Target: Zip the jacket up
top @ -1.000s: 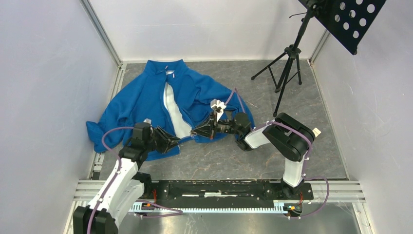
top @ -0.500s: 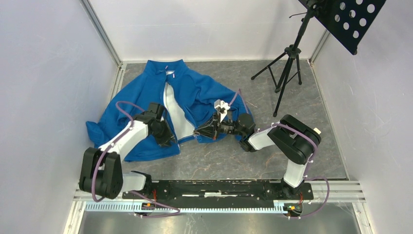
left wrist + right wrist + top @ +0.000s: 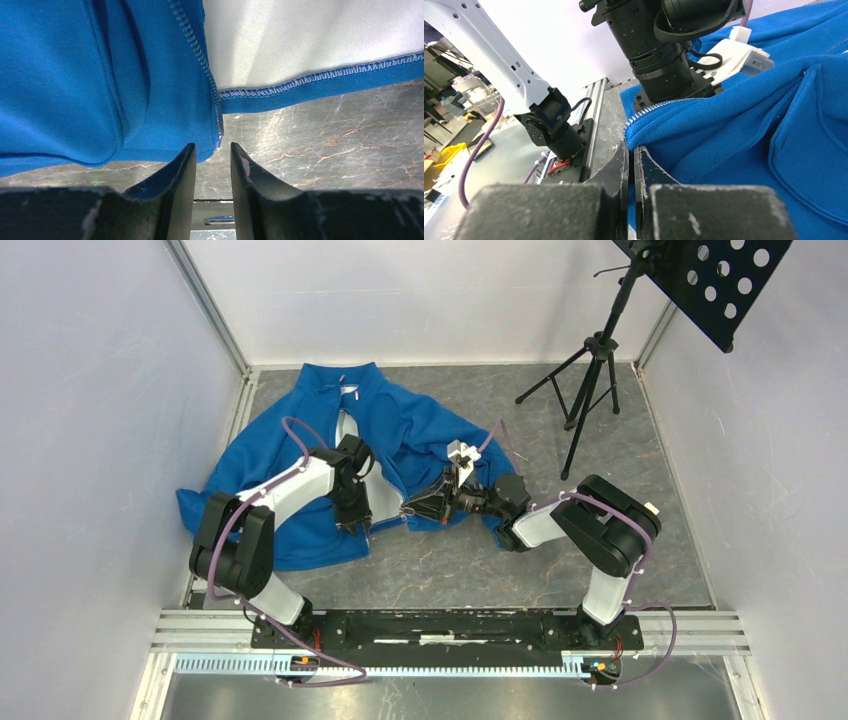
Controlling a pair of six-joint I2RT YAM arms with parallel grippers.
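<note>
Lying spread on the grey marbled tabletop (image 3: 470,565), the jacket (image 3: 400,425) is filling the 10 o'clock part of the top view. Its collar is pointing to 12 o'clock and its front is gaping open down the middle, showing a strip of pale lining (image 3: 352,455).

The left claw (image 3: 356,522) is hovering at the 6 o'clock end of that opening, over the bottom corner of the panel on the 9 o'clock side. In the left wrist view its 2 fingers (image 3: 182,170) are standing a narrow gap apart and gripping nothing. The lower end of the zipper teeth (image 3: 200,55) is sitting just beyond their tips.

The right claw (image 3: 418,508) is held up high on the 3 o'clock side of the opening. In the right wrist view its 2 fingers (image 3: 616,167) are pressing almost together, pinching the blue bottom edge of the other panel, with zipper teeth showing just above the tips.

A black tripod stand (image 3: 590,380) is standing at 1 o'clock, well apart from the jacket.
</note>
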